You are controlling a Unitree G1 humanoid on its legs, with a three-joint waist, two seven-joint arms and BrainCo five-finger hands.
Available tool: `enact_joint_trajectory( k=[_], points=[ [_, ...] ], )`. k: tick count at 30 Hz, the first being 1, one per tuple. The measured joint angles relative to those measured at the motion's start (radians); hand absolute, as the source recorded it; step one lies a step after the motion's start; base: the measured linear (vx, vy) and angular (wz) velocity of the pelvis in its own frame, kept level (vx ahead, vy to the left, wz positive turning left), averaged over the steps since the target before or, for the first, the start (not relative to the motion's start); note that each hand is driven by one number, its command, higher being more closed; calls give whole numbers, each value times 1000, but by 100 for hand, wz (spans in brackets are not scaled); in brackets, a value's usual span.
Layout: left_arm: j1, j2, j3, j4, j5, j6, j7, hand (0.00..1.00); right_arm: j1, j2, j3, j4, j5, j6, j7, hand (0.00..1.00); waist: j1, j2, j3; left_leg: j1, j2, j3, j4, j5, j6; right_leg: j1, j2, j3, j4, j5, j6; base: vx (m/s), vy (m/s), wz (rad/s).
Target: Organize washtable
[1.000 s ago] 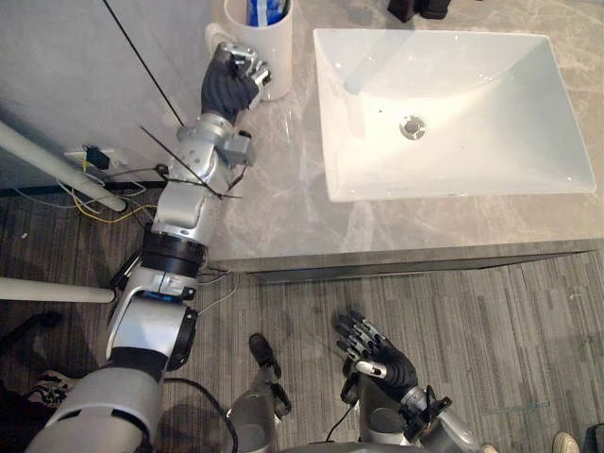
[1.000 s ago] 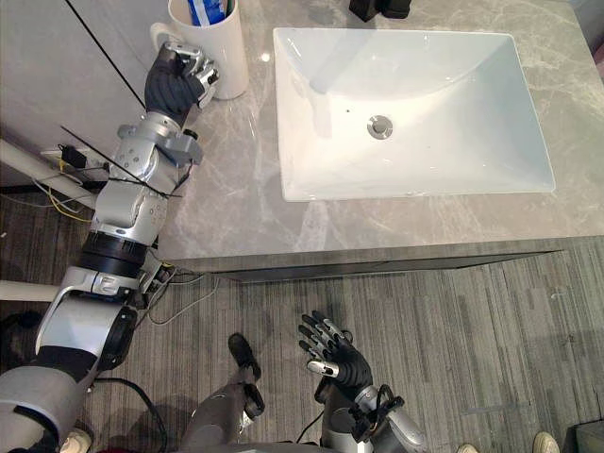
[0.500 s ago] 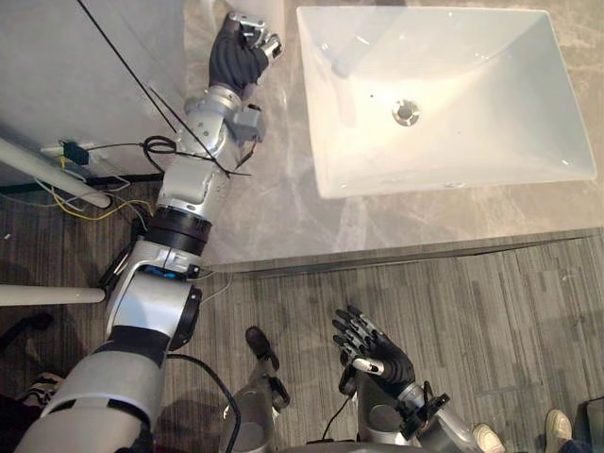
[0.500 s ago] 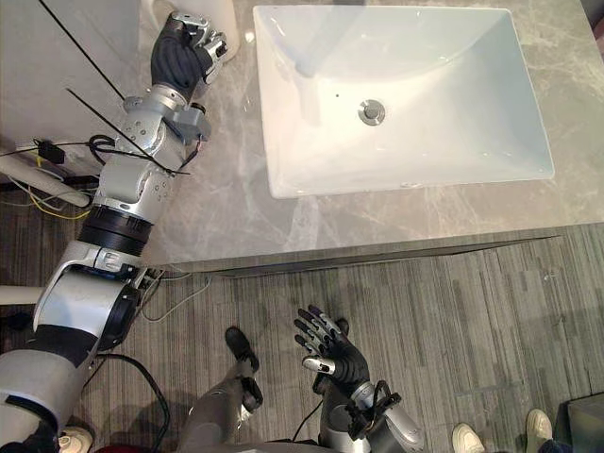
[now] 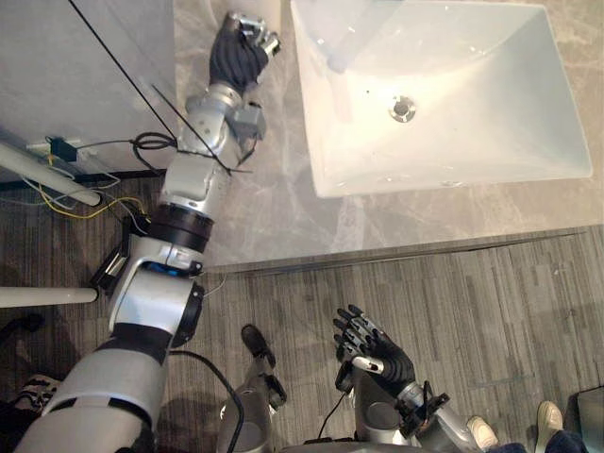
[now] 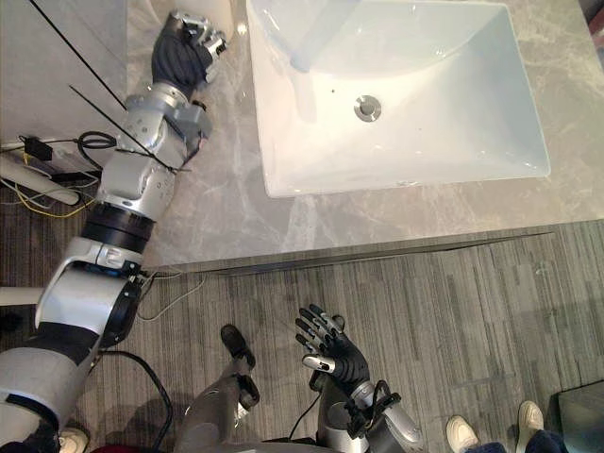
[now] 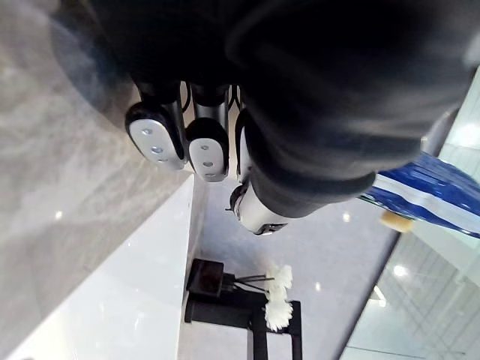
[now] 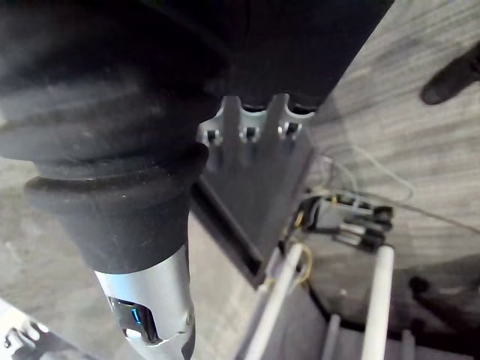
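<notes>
Cup slid back w/ left hand — fingers curled at handle, prob. parking it clear of sink; right hand spread, idle.

White cup on grey marble counter, upright, just left of white rectangular sink

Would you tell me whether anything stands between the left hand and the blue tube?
Nothing visible does. In the left wrist view the blue tube shows just past the left hand, with no object between them. The black stand sits farther back on the counter, off that line.
</notes>
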Motion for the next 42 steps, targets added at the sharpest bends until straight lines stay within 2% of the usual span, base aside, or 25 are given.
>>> enact_joint_trajectory(
  k=[2, 4, 5, 7, 12, 15, 17, 18, 20, 23, 26, 29, 32, 35, 36, 38, 39, 40, 41, 42],
  points=[
    [137, -28, -3, -137, -11, -3, -22, 100, -13, 7, -32, 1, 0, 0, -1, 0, 4, 19, -12, 0, -1, -16, 0, 0, 0, 15, 0, -20, -5, 0, 0, 49, -6, 28],
    [351, -62, -2, -274, -52, -3, -68, 100, -19, 23, -87, 6, 1, -4, -6, 0, 8, 54, -56, 2, -7, -42, 0, 0, 0, 44, 0, -49, -23, 0, 1, 68, 3, 31],
    [360, -63, -2, -277, -52, -3, -70, 100, -20, 24, -90, 7, 1, -4, -7, 0, 9, 56, -58, 3, -7, -43, 0, 0, 0, 45, 0, -50, -23, 0, 1, 62, 5, 27],
    [646, -84, 13, -402, -104, 0, -118, 100, -30, 46, -154, 46, -1, -31, -26, 0, 28, 91, -105, 36, -9, -63, 0, -1, -1, 98, 2, -74, -35, -1, 3, 46, 6, 23],
    [1022, -130, 125, -503, -151, -9, -188, 100, -9, 75, -273, 144, -38, -65, -44, 0, 56, 112, -171, 77, -9, -91, -2, -10, -7, 158, 4, -100, -35, -19, 21, -9, 5, 19],
    [1224, -205, 180, -488, -179, -12, -233, 100, 33, 94, -358, 221, -114, -86, -47, 0, 60, 116, -217, 102, -11, -118, -5, -20, -12, 196, 2, -126, -34, -35, 23, -30, 10, 25],
    [1306, -252, 191, -408, -180, -12, -263, 100, 60, 117, -413, 275, -151, -103, -59, 0, 62, 120, -249, 112, -13, -127, -7, -20, -12, 214, 0, -144, -33, -43, 30, -30, 3, 24],
    [1330, -285, 200, -322, -191, -4, -271, 0, 64, 119, -428, 320, -172, -110, -70, 0, 61, 123, -263, 122, -13, -134, -7, -20, -12, 229, -1, -151, -34, -45, 32, -19, 3, 16],
    [1339, -321, 199, -200, -225, 23, -286, 0, 67, 122, -439, 382, -203, -112, -86, 0, 63, 126, -284, 132, -13, -144, -8, -19, -13, 244, -1, -158, -34, -50, 39, -22, 2, 11],
    [1312, -326, 136, 37, -193, 25, -295, 0, 43, 132, -421, 489, -249, -115, -108, 0, 64, 118, -301, 158, -12, -153, -8, -18, -13, 271, 0, -158, -33, -48, 36, 0, 0, 0],
    [1254, -328, 79, 247, -62, 40, -290, 0, 8, 135, -359, 572, -316, -117, -123, 0, 61, 119, -314, 177, -11, -156, -8, -18, -14, 290, 1, -157, -33, -52, 41, -11, 3, 1],
    [1243, -328, 71, 266, 24, 39, -274, 0, -3, 144, -339, 598, -339, -118, -136, 0, 60, 116, -316, 177, -11, -158, -8, -17, -15, 290, 0, -153, -32, -52, 41, -10, 4, 2],
    [1245, -325, 60, 266, 58, 39, -251, 0, 0, 152, -342, 604, -355, -118, -159, 0, 60, 115, -316, 188, -11, -142, -8, -18, -15, 282, -9, -132, -9, -61, 42, 10, 11, -13],
    [1230, -314, 32, 263, 109, 36, -240, 0, -2, 155, -346, 601, -359, -131, -169, 0, 57, 113, -315, 189, -11, -82, -8, -21, -11, 197, -40, -59, 88, -89, 27, 8, 47, -73],
    [1204, -315, 28, 261, 121, 36, -226, 0, -7, 165, -348, 593, -361, -135, -190, 0, 56, 108, -312, 176, -11, -24, -8, -23, -11, 123, -50, 9, 126, -90, 21, -10, 19, -102],
    [1172, -308, 25, 261, 125, 36, -214, 0, -9, 173, -365, 590, -361, -138, -204, 0, 54, 102, -305, 166, -11, 25, -4, -27, -8, 78, -47, 58, 128, -75, 11, -16, 14, -93],
    [1134, -296, 26, 258, 126, 36, -202, 0, -5, 186, -367, 579, -361, -138, -219, 0, 43, 89, -294, 166, -13, 60, -1, -28, -7, 56, -45, 77, 121, -66, -6, -34, 39, -83],
    [1109, -288, 40, 238, 133, 36, -191, 0, -1, 195, -362, 538, -362, -137, -221, 0, 30, 79, -289, 161, -15, 106, 1, -27, -5, 40, -38, 65, 105, -92, -56, -43, 56, -87],
    [1098, -290, 45, 232, 135, 34, -186, 0, -2, 195, -357, 516, -362, -136, -222, 0, 31, 86, -288, 158, -3, 132, -1, -28, 1, 33, -27, 44, 95, -122, -98, -94, 41, -108],
    [1089, -309, 52, 208, 141, 29, -175, 0, -21, 173, -345, 468, -361, -142, -221, 0, 33, 124, -282, 142, 44, 187, -7, -42, 25, 11, -31, -24, 184, -173, -138, -98, 41, -122]
  ],
)
